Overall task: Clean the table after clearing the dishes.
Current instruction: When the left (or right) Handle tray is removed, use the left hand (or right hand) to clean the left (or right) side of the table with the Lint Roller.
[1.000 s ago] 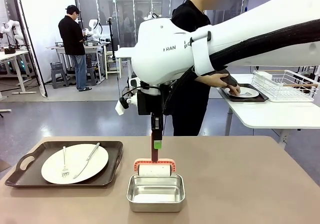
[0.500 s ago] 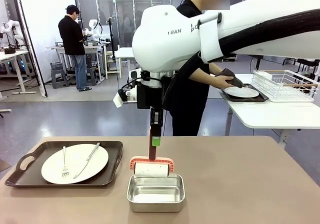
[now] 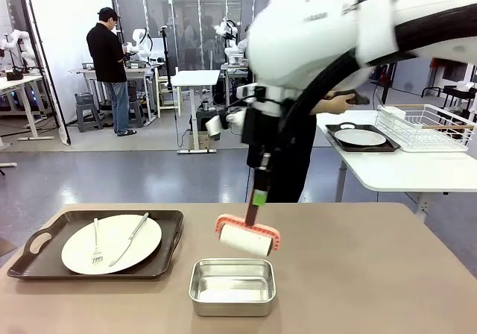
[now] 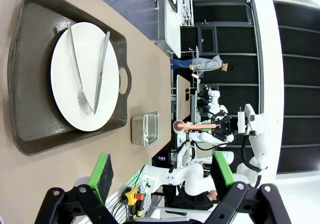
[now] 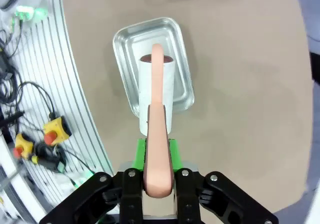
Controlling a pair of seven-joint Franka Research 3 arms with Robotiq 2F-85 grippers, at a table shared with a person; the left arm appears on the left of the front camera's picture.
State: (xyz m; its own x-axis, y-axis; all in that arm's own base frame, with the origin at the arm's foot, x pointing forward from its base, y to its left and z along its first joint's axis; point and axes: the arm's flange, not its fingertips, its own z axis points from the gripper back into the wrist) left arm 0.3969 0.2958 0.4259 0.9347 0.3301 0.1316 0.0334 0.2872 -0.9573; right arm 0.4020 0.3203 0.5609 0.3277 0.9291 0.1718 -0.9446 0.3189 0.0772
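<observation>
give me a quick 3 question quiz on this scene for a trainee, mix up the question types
1. True or false: the right gripper is shut on the pink handle of the roller.
2. Where is the roller relative to the steel pan? A lying inside it; B held tilted in the air, clear of it; C pinned under it.
3. Which two utensils lie on the white plate on the brown tray?
Key: 1 true; 2 B; 3 the fork and the knife.
</observation>
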